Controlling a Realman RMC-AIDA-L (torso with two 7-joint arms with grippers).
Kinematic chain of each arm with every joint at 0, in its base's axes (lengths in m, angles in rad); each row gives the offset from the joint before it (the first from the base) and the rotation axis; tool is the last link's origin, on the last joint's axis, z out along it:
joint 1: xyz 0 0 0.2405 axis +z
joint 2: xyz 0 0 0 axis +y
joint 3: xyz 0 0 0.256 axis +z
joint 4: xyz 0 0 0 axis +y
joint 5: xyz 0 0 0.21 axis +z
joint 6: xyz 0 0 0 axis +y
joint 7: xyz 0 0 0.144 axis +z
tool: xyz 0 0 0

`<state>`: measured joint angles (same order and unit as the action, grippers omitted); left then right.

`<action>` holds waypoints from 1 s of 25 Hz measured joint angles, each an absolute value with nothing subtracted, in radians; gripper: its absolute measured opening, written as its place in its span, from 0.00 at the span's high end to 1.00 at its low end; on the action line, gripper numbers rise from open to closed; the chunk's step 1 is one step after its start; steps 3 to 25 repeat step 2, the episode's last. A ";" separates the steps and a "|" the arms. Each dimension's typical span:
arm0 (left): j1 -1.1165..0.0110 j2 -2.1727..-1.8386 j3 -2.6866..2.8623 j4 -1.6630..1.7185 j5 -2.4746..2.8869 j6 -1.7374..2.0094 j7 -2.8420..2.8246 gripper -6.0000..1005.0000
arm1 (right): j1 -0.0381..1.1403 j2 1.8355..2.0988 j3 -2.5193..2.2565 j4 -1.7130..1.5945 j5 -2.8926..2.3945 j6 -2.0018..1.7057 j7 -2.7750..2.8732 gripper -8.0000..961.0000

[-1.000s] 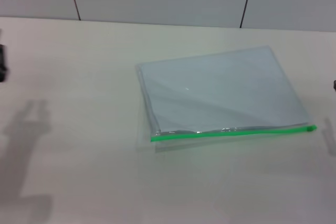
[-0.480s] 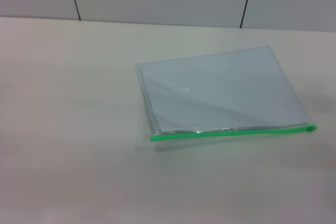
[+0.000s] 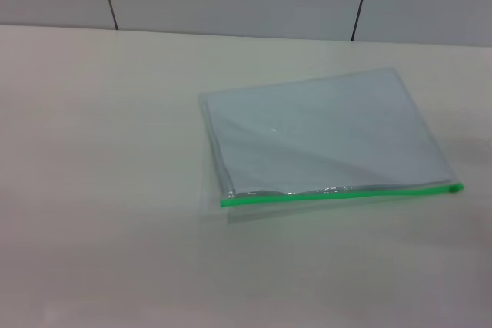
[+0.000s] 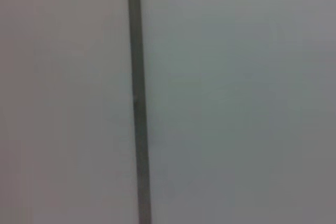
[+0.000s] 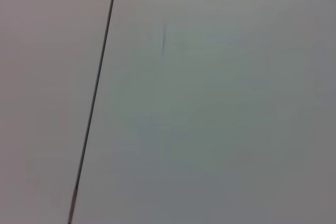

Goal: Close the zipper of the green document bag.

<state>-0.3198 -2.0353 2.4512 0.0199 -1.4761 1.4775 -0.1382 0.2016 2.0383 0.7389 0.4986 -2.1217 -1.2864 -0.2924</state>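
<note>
Neither hand shows in any view, so how far open either one is, or whether it holds anything, cannot be told. Both wrist cameras face a plain pale panelled wall [image 4: 236, 98], each crossed by one dark seam [image 4: 137, 98].

The pale tabletop [image 3: 100, 190] takes up most of the head view. The green document bag [image 3: 323, 136] lies flat on it, to the right of the tabletop's middle, turned a little so its far right corner sits farther back than its left one. Nothing touches the bag and nothing stands on it.

The zipper [image 3: 342, 193] runs along the bag's nearest long edge, a thin bright green strip from the near left corner to the near right corner. At the strip's right end a small green nub [image 3: 457, 187] sticks out just past the bag's corner; whether that is the slider cannot be told. A clear flap edge shows just in front of the strip at the left end.

Beyond the bag, the tabletop meets the wall.
</note>
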 joint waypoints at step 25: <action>-0.324 -2.035 2.451 0.017 -1.486 1.467 -0.138 0.39 | 0.202 2.038 0.737 0.498 -2.122 -1.290 -0.292 0.31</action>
